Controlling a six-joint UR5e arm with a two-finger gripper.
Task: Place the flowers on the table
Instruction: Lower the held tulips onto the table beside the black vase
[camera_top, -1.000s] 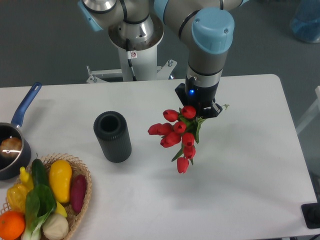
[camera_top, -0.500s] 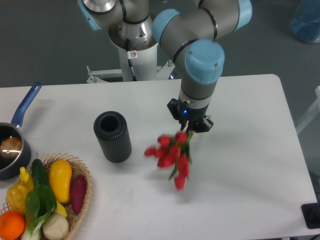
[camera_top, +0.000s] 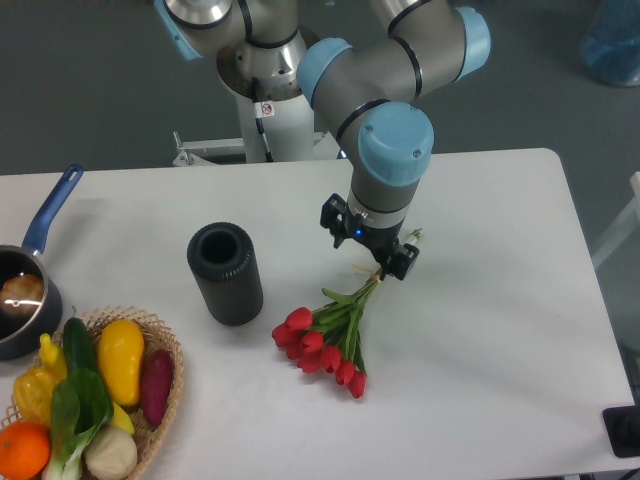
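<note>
Camera: no legible writing; flowers (camera_top: 322, 343).

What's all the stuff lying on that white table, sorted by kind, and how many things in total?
Bunch of red tulips: 1
Black cylinder vase: 1
Blue-handled pot: 1
Wicker basket of vegetables and fruit: 1
Total: 4 things, counting the basket and its contents as one. The robot's gripper is at the tulip stems.
</note>
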